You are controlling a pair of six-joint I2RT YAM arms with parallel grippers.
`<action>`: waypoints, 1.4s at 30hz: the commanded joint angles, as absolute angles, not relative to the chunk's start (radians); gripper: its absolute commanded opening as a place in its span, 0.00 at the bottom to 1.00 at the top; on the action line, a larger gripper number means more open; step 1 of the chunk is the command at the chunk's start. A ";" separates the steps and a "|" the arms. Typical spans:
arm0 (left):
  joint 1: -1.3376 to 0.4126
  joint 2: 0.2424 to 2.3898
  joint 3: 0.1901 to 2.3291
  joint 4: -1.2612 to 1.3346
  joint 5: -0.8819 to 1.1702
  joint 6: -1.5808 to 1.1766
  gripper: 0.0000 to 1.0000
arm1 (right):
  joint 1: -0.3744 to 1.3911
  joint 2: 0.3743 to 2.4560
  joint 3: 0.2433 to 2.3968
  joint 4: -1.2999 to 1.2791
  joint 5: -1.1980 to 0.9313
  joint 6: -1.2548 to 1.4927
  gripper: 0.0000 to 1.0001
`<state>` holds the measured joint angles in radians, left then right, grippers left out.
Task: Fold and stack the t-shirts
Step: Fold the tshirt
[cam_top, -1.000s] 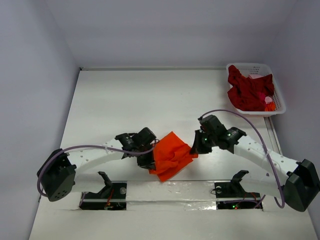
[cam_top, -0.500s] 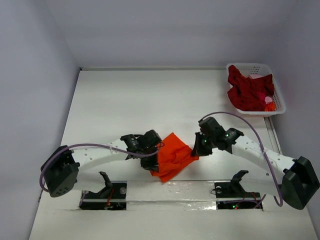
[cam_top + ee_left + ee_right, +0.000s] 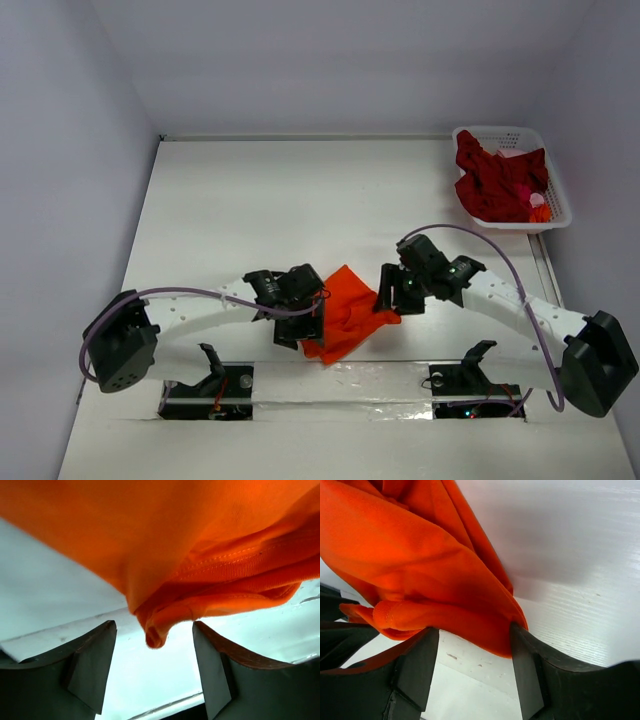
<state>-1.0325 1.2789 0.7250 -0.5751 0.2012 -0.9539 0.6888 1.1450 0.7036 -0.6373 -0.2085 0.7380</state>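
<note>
Bunching between the parted left fingers (image 3: 90,670) and parted right fingers (image 3: 417,672), the orange t-shirt (image 3: 345,312) lies ungripped.

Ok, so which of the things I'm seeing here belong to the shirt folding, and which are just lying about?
Part of the job:
orange t-shirt, bunched between the left gripper and right gripper
dark red t-shirts, heaped at far right

Just lying about:
white basket holding that heap
small pink and orange item in it, too small to identify
</note>
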 commanded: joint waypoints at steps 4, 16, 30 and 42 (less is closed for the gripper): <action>-1.037 1.187 0.903 -0.759 0.095 -0.977 0.52 | 0.696 1.066 0.764 -0.684 -0.130 0.741 0.50; -1.037 1.233 0.922 -0.655 -0.089 -1.029 0.00 | 0.696 1.176 0.943 -0.670 -0.136 0.635 0.00; -1.017 1.434 0.911 -0.486 -0.106 -0.948 0.00 | 0.762 1.485 1.051 -0.529 -0.229 0.600 0.00; -0.967 1.499 0.873 -0.411 -0.080 -0.908 0.00 | 0.834 1.502 0.988 -0.492 -0.233 0.640 0.00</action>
<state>-0.9859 1.4761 0.8906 -0.4450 -0.0788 -0.9394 0.8135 1.4994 0.9985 -0.5400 -0.2234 0.6254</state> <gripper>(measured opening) 0.003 0.010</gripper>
